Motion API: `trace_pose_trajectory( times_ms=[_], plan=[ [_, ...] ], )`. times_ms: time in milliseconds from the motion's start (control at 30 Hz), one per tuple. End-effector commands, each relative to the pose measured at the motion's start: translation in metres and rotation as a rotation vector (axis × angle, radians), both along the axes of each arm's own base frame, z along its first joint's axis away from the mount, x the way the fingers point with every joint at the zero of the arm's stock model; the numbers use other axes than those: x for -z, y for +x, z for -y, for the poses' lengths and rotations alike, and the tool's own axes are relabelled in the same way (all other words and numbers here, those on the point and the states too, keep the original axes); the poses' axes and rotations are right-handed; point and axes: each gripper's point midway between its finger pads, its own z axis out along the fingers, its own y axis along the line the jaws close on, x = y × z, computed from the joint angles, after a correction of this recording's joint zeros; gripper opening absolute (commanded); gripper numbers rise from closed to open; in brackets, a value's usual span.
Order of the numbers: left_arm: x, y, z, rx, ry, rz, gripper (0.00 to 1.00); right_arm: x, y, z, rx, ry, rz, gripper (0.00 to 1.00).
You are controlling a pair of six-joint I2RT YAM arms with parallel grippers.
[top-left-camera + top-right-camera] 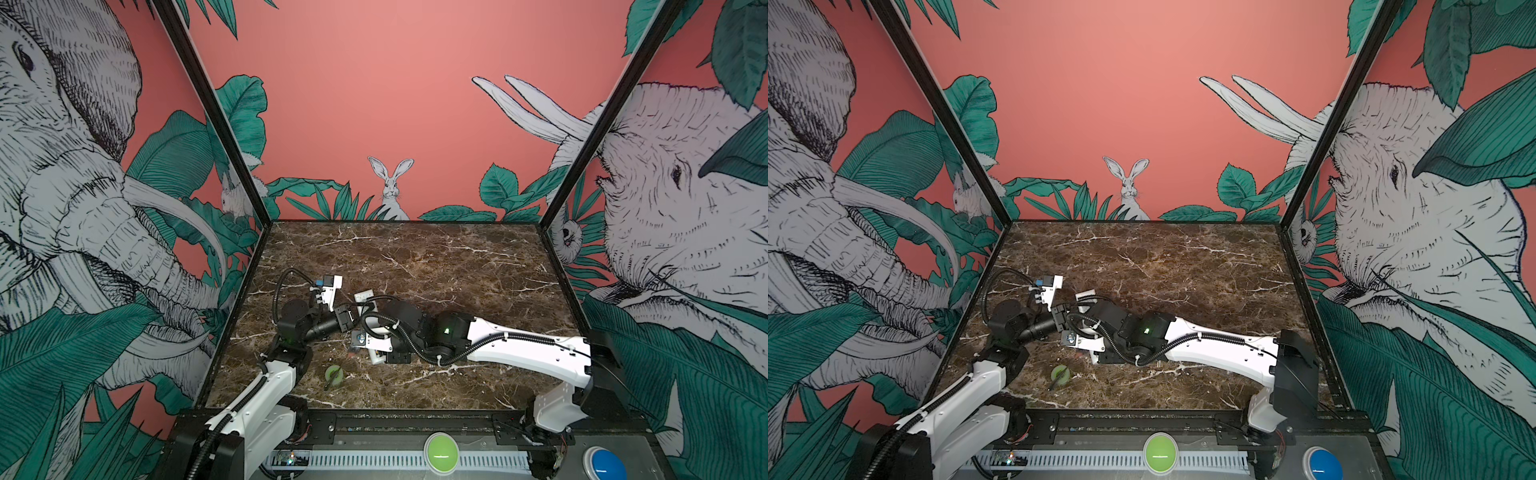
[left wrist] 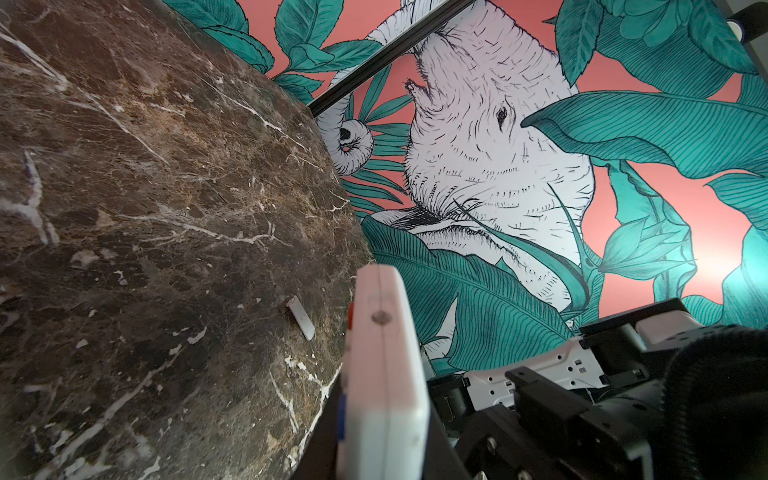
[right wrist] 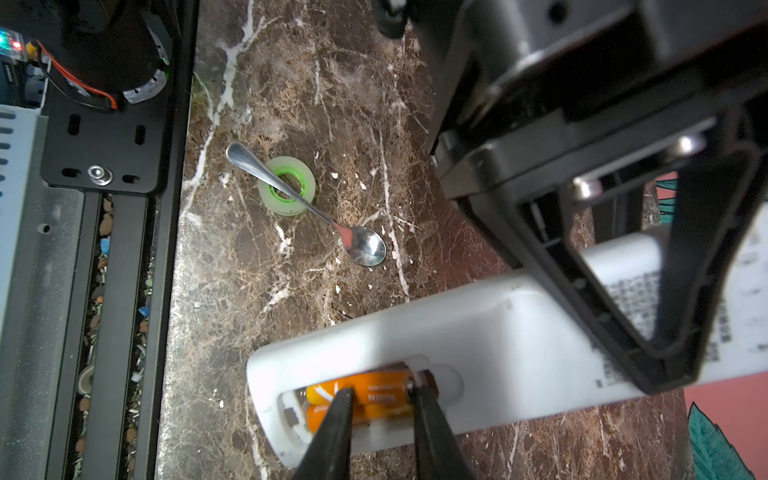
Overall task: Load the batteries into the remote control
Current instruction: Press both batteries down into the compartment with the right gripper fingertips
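Left gripper (image 1: 344, 318): clamped on remote control (image 3: 478, 332) mid-body, plain back facing right gripper (image 3: 381, 392). Right jaws narrow, small gap between them, tips down in open bay at remote's end. Batteries (image 3: 322, 395) side by side in bay, upper one under and between tips. Spoon (image 3: 365, 247) well beyond tips.
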Motion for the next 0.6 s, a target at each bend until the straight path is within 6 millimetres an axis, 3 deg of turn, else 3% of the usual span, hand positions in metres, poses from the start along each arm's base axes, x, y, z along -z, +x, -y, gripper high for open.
trace_pose_trajectory(
  times_ms=[0,300,333,567],
  plan=[
    [-0.017,-0.004,0.001,0.02,-0.028,0.065,0.0,-0.006,-0.003,-0.01,-0.026,0.016,0.003,0.24],
    [-0.018,-0.004,0.002,0.02,-0.032,0.064,0.0,-0.004,-0.002,-0.007,-0.027,-0.007,0.012,0.18],
    [-0.018,-0.004,0.001,0.02,-0.033,0.062,0.0,0.007,-0.002,-0.008,-0.029,-0.032,0.003,0.17],
    [-0.018,-0.004,0.001,0.018,-0.034,0.062,0.0,0.018,-0.003,-0.009,-0.04,-0.067,-0.013,0.14]
  ],
)
